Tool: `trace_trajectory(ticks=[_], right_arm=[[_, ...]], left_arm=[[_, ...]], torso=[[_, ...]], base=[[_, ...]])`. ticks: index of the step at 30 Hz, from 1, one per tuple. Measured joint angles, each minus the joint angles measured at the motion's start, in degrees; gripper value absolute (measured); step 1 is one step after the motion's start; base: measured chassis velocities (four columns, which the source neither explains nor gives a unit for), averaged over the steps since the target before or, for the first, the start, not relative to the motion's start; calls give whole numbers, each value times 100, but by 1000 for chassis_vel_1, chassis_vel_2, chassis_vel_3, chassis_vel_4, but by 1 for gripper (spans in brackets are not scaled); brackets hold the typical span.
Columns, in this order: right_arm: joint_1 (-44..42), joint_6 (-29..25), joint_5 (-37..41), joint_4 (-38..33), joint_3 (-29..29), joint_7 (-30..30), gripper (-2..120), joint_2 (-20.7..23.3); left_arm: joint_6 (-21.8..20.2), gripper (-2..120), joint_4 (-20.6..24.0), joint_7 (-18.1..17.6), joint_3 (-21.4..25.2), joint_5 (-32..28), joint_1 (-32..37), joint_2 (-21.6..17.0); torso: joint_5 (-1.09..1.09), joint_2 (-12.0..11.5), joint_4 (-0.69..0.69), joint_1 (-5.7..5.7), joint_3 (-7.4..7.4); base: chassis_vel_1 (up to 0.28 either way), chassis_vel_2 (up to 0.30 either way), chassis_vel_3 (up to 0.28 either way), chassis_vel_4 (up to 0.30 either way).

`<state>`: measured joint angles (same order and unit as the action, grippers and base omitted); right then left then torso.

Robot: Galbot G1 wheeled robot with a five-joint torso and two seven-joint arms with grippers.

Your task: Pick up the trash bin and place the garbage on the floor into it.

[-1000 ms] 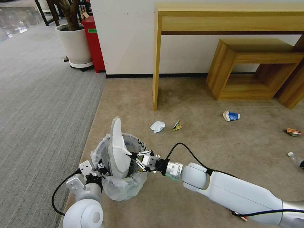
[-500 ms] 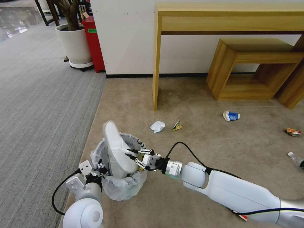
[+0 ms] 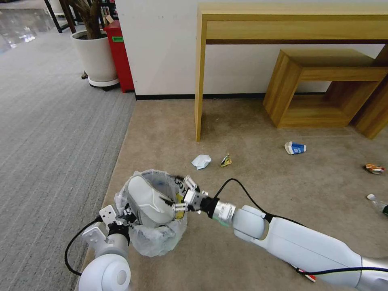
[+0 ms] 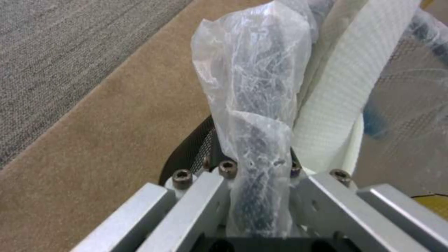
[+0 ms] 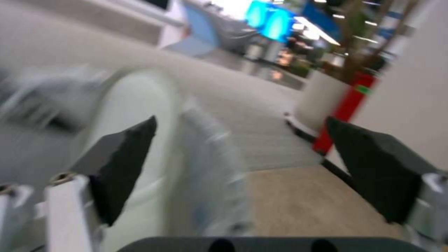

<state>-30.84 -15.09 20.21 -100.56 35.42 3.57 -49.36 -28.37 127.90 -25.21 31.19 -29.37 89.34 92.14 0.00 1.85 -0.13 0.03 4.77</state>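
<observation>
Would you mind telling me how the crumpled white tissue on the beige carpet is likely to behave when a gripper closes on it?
The crumpled white tissue will probably squash rather than resist, given its loose folds. It looks very light for its bulk, so a nudge may simply slide it across the beige carpet. Its irregular shape makes rolling unlikely.

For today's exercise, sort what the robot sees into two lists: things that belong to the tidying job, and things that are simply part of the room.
Job: trash bin, held by the left gripper; white slipper in the bin; open right gripper; crumpled tissue; snack wrapper; paper cup; crushed can; carpet.

Room: wooden table; wooden stool; plant pot; red box.
</observation>
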Motion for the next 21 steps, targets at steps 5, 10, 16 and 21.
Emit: trace_trajectory(ticks=[5, 10, 16, 21], right_arm=[[-246, 199, 646, -295, -727, 319, 100, 32], [-705, 573, 1236, -542, -1829, 788, 100, 32], [-1265, 1105, 1712, -699, -3004, 1596, 100, 58], [-1490, 1352, 1926, -733, -3462, 2004, 100, 47]], left_arm=[[0, 1, -14, 50, 44, 72, 20, 0], [-10, 1, -46, 187, 73, 211, 43, 0], [87, 1, -105, 415, 135, 441, 94, 0], [133, 1, -106, 512, 191, 599, 148, 0]], torso=[[0, 0, 0, 0, -1], [0, 0, 0, 0, -1], [1, 0, 0, 0, -1], [1, 0, -1, 0, 0]], base=[[0, 0, 0, 0], [0, 0, 0, 0], [0, 0, 0, 0], [0, 0, 0, 0]])
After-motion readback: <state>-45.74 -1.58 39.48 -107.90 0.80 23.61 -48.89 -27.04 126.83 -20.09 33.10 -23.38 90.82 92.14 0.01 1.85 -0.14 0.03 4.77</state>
